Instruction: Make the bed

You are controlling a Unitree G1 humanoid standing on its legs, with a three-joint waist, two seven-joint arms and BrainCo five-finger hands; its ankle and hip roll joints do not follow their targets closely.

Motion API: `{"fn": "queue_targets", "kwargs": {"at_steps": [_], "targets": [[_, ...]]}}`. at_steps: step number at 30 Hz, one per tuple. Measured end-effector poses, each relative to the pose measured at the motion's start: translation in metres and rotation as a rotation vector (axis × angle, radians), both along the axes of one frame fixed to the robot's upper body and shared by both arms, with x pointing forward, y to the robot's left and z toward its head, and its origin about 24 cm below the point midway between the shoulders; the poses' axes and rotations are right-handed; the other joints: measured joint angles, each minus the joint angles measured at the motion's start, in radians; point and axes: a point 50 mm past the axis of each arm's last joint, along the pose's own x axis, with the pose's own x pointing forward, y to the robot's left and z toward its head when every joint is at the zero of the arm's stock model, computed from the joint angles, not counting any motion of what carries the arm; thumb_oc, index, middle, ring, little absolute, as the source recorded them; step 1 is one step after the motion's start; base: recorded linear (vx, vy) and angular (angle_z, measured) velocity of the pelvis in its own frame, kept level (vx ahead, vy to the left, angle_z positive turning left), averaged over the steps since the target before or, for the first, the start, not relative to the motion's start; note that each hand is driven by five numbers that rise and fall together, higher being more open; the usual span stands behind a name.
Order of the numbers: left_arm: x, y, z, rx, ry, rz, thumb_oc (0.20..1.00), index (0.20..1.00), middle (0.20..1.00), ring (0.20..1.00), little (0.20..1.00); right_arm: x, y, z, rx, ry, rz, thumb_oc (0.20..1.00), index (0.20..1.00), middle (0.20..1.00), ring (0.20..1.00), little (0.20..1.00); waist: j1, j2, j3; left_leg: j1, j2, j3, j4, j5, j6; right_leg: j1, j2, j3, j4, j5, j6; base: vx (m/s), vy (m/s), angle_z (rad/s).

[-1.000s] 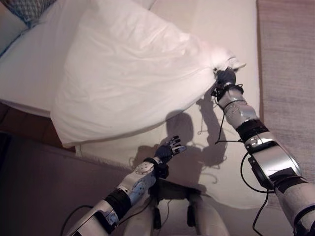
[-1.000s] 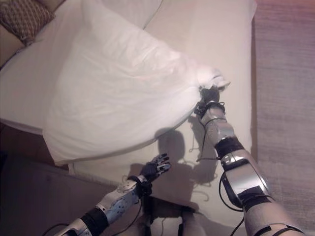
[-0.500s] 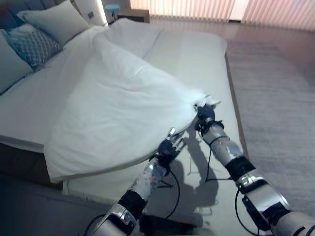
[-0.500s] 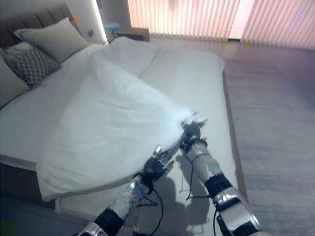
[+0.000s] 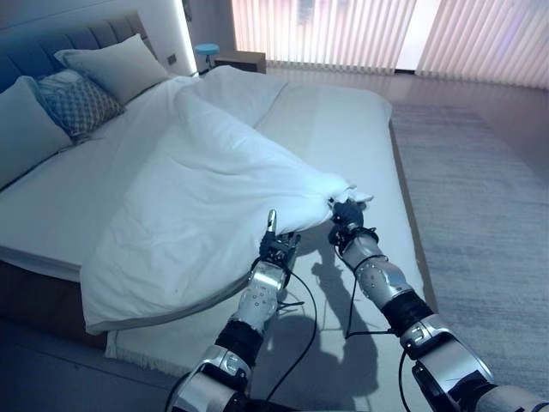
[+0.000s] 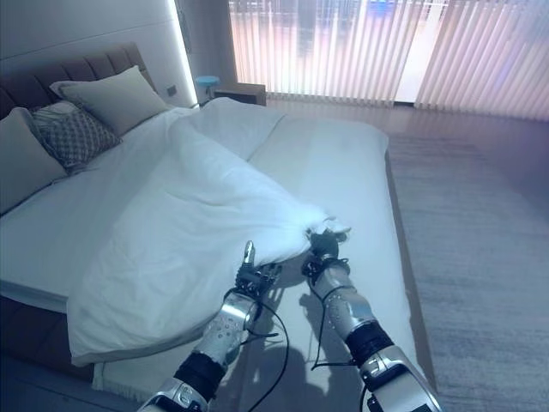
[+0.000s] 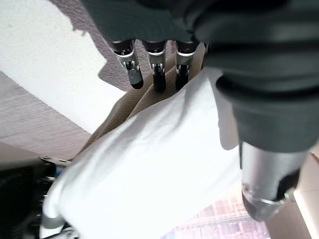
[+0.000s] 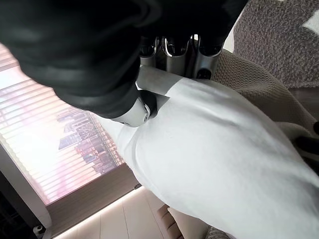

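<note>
Gripping the duvet [image 5: 197, 189] corner, the right hand [image 5: 346, 215] sits over the fringed blanket, while the left hand [image 5: 276, 249], fingers straight, waits beside the duvet's lower edge.

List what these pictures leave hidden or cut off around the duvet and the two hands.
- Right hand: in the eye views its fingers are buried in the bunched duvet corner.
- Fringed blanket: the part beneath the duvet is covered.
- Left hand: seen from behind in the eye views, so any contact with the duvet edge is unclear.
- Pillows: the nearest one is cut by the picture's left edge.
</note>
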Motion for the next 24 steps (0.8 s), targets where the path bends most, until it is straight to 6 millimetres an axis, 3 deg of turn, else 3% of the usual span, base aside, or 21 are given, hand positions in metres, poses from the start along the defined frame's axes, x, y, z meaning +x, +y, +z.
{"fn": "queue_targets", "kwargs": {"at_steps": [15, 16, 17, 21, 24], "targets": [[0.003, 0.008, -0.003, 0.026, 0.08, 0.097, 1.0, 1.0, 1.0, 1.0, 1.0, -0.005, 0.005, -0.006, 0.028, 0.011, -0.017, 0.2, 0.2, 0.2, 0.2, 0.2, 0.001, -0.005, -0.01, 0.001, 0.001, -0.009, -0.001, 0.0, 0.0, 0.006, 0.0, -0.011, 0.0, -0.002, 0.0, 0.0, -0.003, 0.01], [0.003, 0.009, -0.004, 0.02, 0.091, 0.11, 0.567, 0.567, 0.567, 0.567, 0.567, -0.006, 0.006, -0.009, 0.036, 0.018, -0.017, 0.2, 0.2, 0.2, 0.2, 0.2, 0.001, -0.004, -0.013, 0.001, 0.001, -0.01, -0.002, 0.0, 0.0, 0.006, 0.0, -0.013, 0.0, -0.004, -0.003, 0.01, -0.018, 0.04], [0.003, 0.009, -0.004, 0.02, 0.095, 0.116, 0.2, 0.2, 0.2, 0.2, 0.2, -0.007, 0.007, -0.01, 0.04, 0.021, -0.019, 0.2, 0.2, 0.2, 0.2, 0.2, 0.001, -0.004, -0.015, 0.001, 0.001, -0.011, -0.002, 0.0, 0.0, 0.007, 0.0, -0.015, 0.0, -0.005, -0.004, 0.01, -0.022, 0.07], [0.003, 0.011, -0.004, 0.059, 0.094, 0.129, 0.2, 0.2, 0.2, 0.2, 0.2, -0.012, 0.009, -0.013, 0.06, 0.022, -0.025, 0.2, 0.2, 0.2, 0.2, 0.2, 0.002, -0.004, -0.016, 0.002, 0.001, -0.028, -0.002, 0.001, 0.0, 0.016, 0.0, -0.027, 0.0, -0.01, -0.007, 0.01, -0.027, 0.12], [-0.002, 0.016, -0.01, 0.128, 0.093, 0.132, 0.2, 0.2, 0.2, 0.2, 0.2, -0.023, 0.013, -0.026, 0.091, 0.056, -0.03, 0.2, 0.2, 0.2, 0.2, 0.2, 0.003, -0.003, -0.016, 0.021, 0.002, -0.032, -0.001, 0.0, 0.001, 0.037, 0.001, -0.031, 0.0, -0.02, -0.007, -0.04, -0.014, 0.06]]}}
